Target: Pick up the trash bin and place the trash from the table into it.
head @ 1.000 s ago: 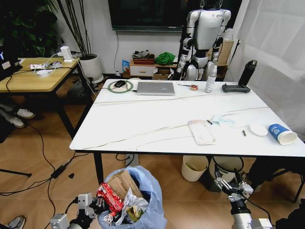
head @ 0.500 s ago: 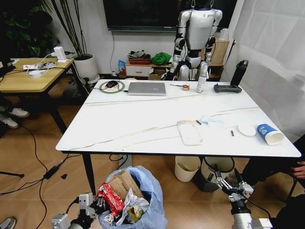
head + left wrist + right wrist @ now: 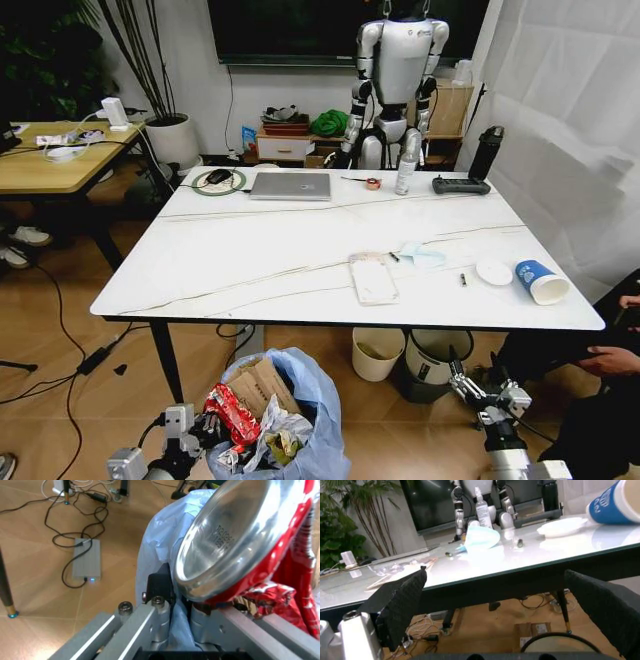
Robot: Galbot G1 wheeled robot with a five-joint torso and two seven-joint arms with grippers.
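Blue-bagged trash bin (image 3: 285, 420) sat bottom centre, clamped by the left end effector (image 3: 190, 432).
Right end effector (image 3: 483, 392) hung spread and empty lower right; cup (image 3: 541, 282), lid (image 3: 494, 271), mask (image 3: 420, 254) and tray (image 3: 373, 281) awaited collection on the worktop (image 3: 260, 255) (mid-right), calling for a reach.

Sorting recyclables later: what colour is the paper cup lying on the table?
The paper cup is blue with a white inside, clearest in the head view.
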